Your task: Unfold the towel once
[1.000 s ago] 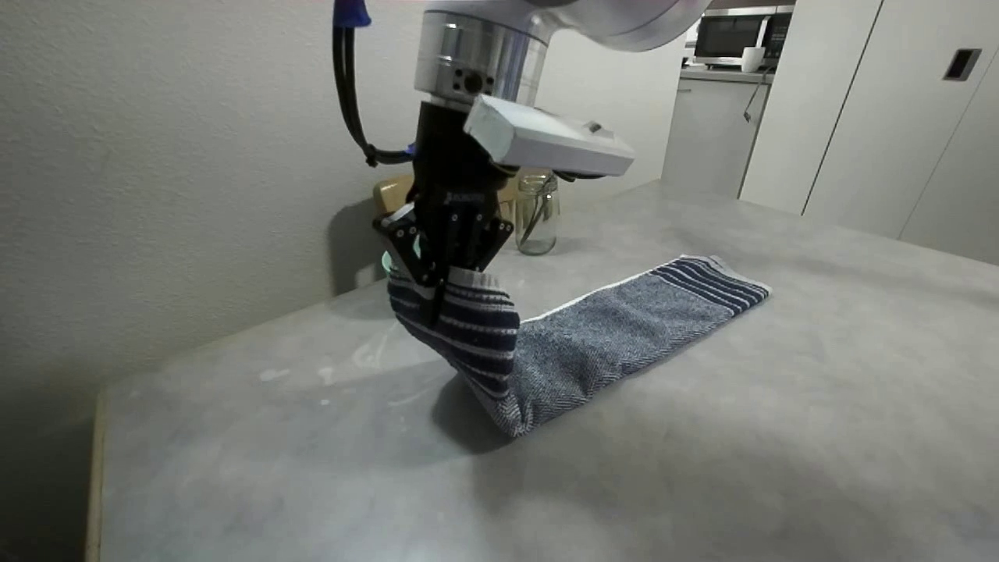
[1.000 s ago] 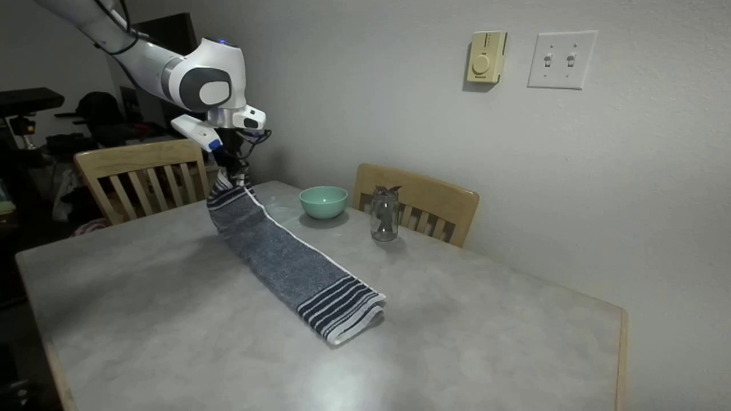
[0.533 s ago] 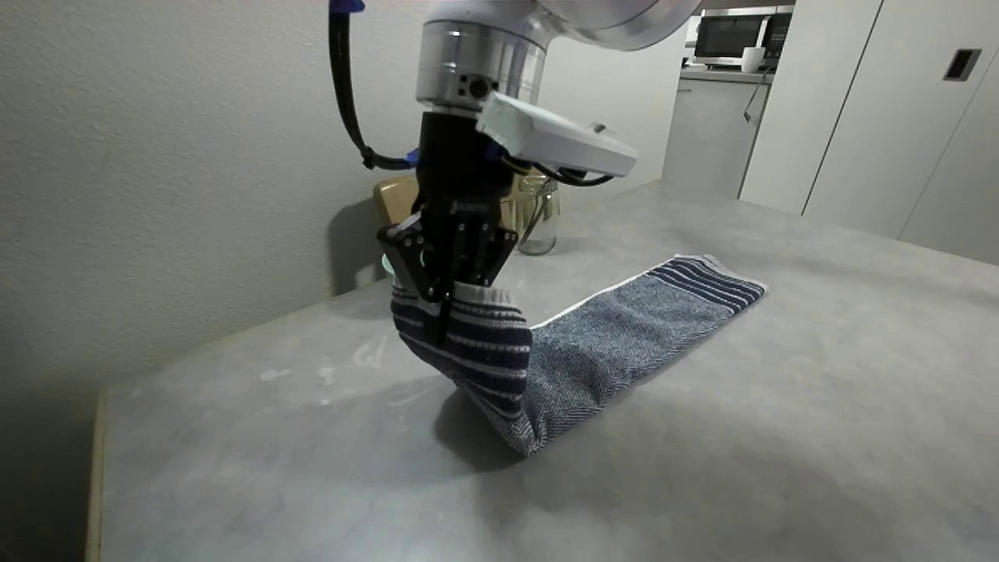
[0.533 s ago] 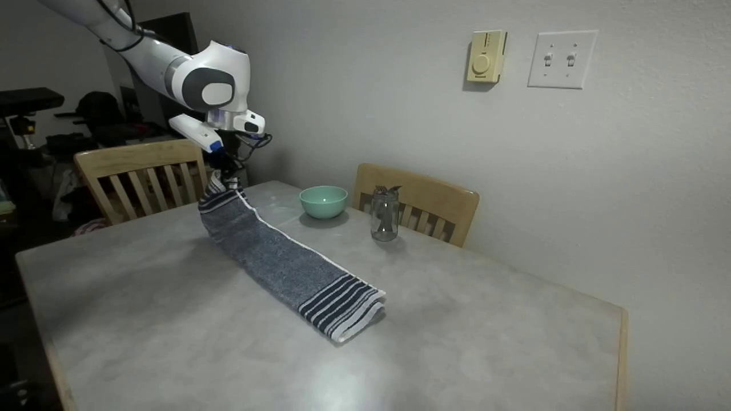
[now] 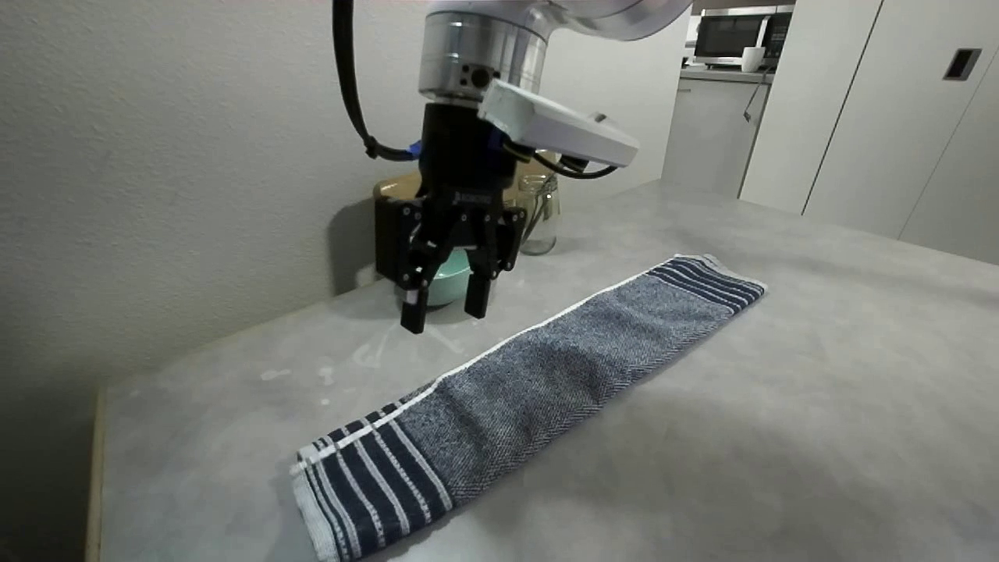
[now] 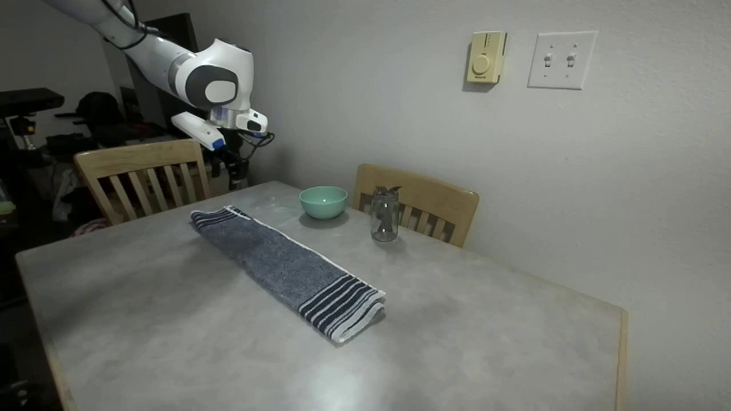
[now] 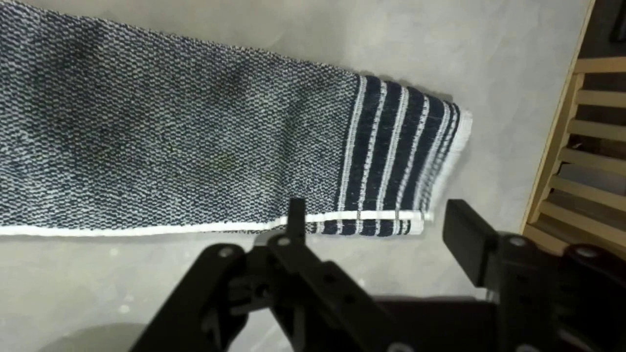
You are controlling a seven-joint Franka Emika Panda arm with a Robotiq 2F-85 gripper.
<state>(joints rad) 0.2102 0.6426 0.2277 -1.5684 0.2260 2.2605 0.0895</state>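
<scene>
In an exterior view, the towel (image 5: 538,382) is lying along the surface (image 5: 780,437), stretching from the lower left of the frame toward the upper right. Just left of the centre, the pincer (image 5: 446,308) is hanging above the surface, its jaws standing wide with nothing between them, apparently not touching the cloth.

The main risk is coming from misjudging the folds. At this length the towel is looking unfolded once, so an extra pull could be spoiling a finished job. Yet at the lower middle of the wrist view a striped layer is peeking out beyond the white border, so the cloth is probably lying doubled lengthwise. If that fold is the one needing work, the pincer could be pinching both layers together and dragging the whole towel rather than parting them.

Looped terry could also be snagging on the pincer and rucking the striped end. That end is lying near the surface's edge at the right of the wrist view, so a pull that way could be leaving it overhanging.

Near the centre of an exterior view, the teal bowl (image 6: 323,202) is sitting with the glass jar (image 6: 385,224) standing to its right; a low sweep that way could be tipping the jar.
</scene>
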